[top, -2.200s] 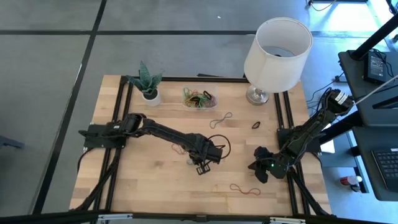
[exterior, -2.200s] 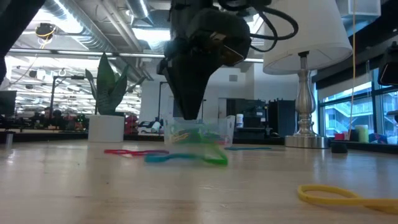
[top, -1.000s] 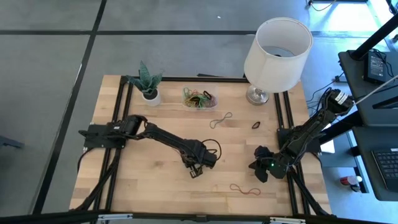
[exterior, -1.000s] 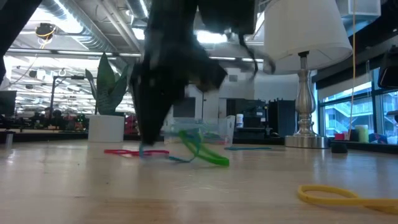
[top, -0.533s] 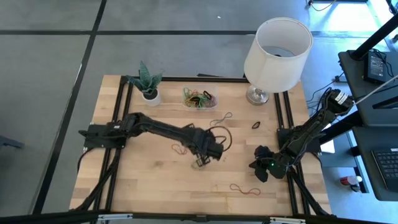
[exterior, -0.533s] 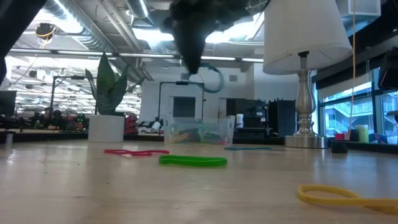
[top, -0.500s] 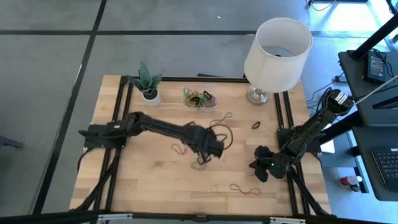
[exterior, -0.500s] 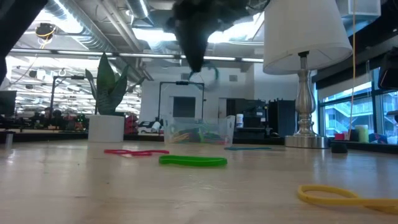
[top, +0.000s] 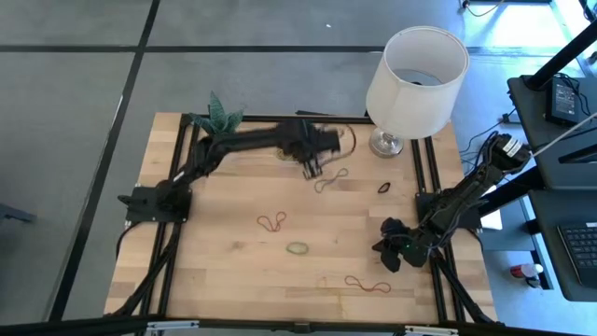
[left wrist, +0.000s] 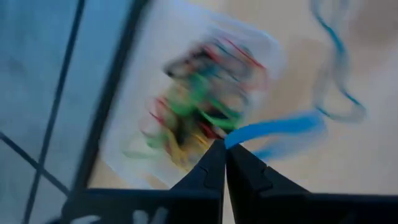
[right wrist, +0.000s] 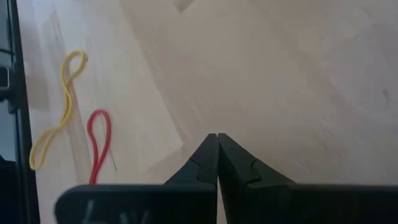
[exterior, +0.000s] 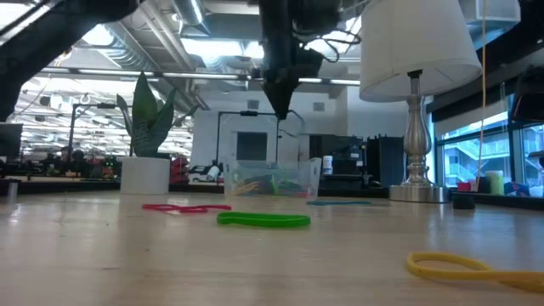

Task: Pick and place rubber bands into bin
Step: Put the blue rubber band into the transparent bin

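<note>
Table [top: 224, 271]: pale wooden top with black rails along both sides, carrying everything below.

Lamp [top: 416, 70]: white shade on a metal stem, at the far right corner of the table.

Left arm [top: 233, 147]: dark, reaching from its base at the table's left side to the far edge. The left gripper [left wrist: 224, 149] hangs above the bin, fingers pressed together on a blue rubber band [left wrist: 280, 127] that trails from the tips.

Right arm [top: 457, 201]: dark, folded at the right side. The right gripper [right wrist: 217, 138] points down over bare wood, fingers shut with nothing between them.

Potted plant [top: 216, 117]: green spiky leaves in a small white pot, at the far left, partly covered by the left arm.

Bin [exterior: 272, 179]: small clear tray at the far edge between plant and lamp, holding a tangle of green, red and yellow bands [left wrist: 202, 106].

Loose rubber bands on the table:
- red loop [top: 272, 222], twisted, near the middle;
- green loop [top: 297, 248], just nearer the front than the red one;
- tan figure-eight [top: 330, 179], just in front of the bin;
- black loop [top: 384, 188], small, in front of the lamp base;
- red-and-yellow pair [top: 367, 284], near the front edge.
</note>
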You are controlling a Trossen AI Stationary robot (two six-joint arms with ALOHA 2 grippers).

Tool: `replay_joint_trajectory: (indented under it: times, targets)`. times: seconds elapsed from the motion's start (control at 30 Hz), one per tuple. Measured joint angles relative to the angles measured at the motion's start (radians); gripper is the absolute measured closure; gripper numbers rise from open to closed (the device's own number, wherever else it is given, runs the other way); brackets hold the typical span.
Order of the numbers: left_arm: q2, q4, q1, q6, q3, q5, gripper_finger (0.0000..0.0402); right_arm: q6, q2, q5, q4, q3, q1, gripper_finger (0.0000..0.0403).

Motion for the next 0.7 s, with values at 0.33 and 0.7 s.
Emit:
replay_joint_trajectory:
  times: [0.33,0.7]
  targets:
    - [-0.001,0.101,0.244,0.223,-0.087,0.090,0.0400,0.008,0.000,0.000,0.005,0.000,-0.114,0.0398]
    - [0.000,0.169,0.344,0.286,-0.270,0.240,0.0378,0.005,0.000,0.000,0.005,0.000,-0.261,0.0398]
